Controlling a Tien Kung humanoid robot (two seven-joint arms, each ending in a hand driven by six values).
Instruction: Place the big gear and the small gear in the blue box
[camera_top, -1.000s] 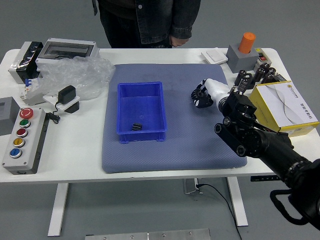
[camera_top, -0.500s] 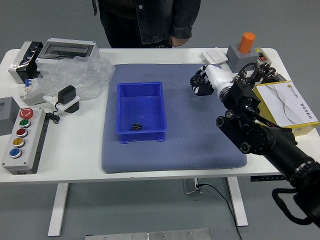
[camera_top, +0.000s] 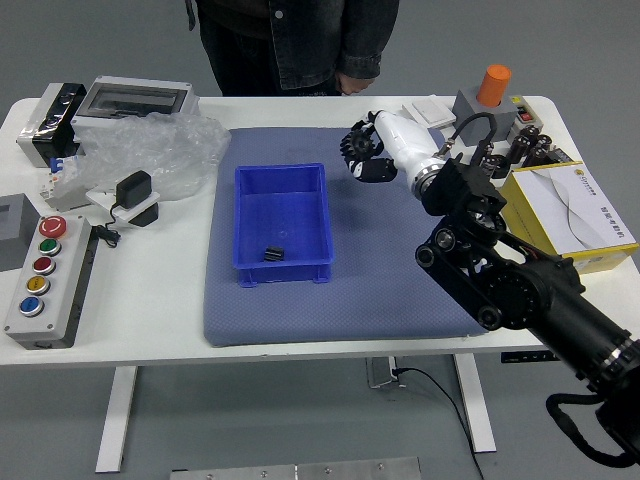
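White table (camera_top: 150, 320), one, running across my view.
Blue-grey mat (camera_top: 380, 300), one, flat on the table.
Right arm (camera_top: 540, 290), black, reaching in from the right, its forearm over the mat's near right corner.
Person (camera_top: 300, 50), at the far side, dark jacket; one hand (camera_top: 354, 83) low by the table's far edge, whether touching I cannot tell.
Yellow-and-white carton (camera_top: 575, 225), right end of the table, beside my arm.
Clear plastic bag (camera_top: 165, 155), crumpled, left of the mat.
Blue box (camera_top: 283, 210), open-topped, on the left part of the mat.
Button panel (camera_top: 62, 270), grey, left side of the table, buttons in a row, the red one (camera_top: 53, 226) at its far end.
My right hand (camera_top: 408, 150), white-backed, raised above the mat's far part, to the right of the blue box and a little beyond it; fingers bent and pinching the big gear at their tips.
Orange cylinder (camera_top: 494, 85), upright in a grey base (camera_top: 480, 115), far right.
Big gear (camera_top: 357, 143), black, notched at the rim, partly covered by the fingers, held up outside the blue box, near its far right corner.
Small gear (camera_top: 273, 254), black, inside the blue box, toward the near wall.
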